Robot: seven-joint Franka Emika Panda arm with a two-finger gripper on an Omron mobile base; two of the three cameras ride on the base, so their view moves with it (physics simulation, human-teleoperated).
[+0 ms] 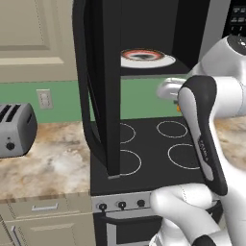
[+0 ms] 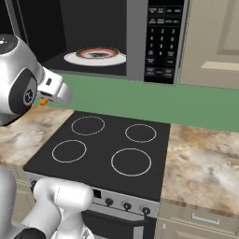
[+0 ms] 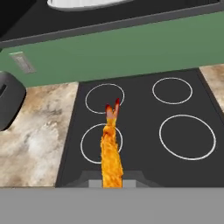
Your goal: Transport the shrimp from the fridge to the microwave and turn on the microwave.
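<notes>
Pinching the shrimp (image 3: 111,151), the fingers (image 3: 112,181) hang over the stove (image 2: 107,149), below the open microwave (image 2: 135,42) with a plate (image 2: 95,57) inside.

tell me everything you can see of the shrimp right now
The shrimp is a slim, elongated orange-yellow piece with a mottled, crumb-like surface and a forked red-tipped tail at its far end. In the hand view it juts straight out from the shut gripper, which clamps its near end, hanging in the air above the black stovetop without touching it. In the right base view only a small orange bit peeks out by the hand, below the open microwave.
</notes>
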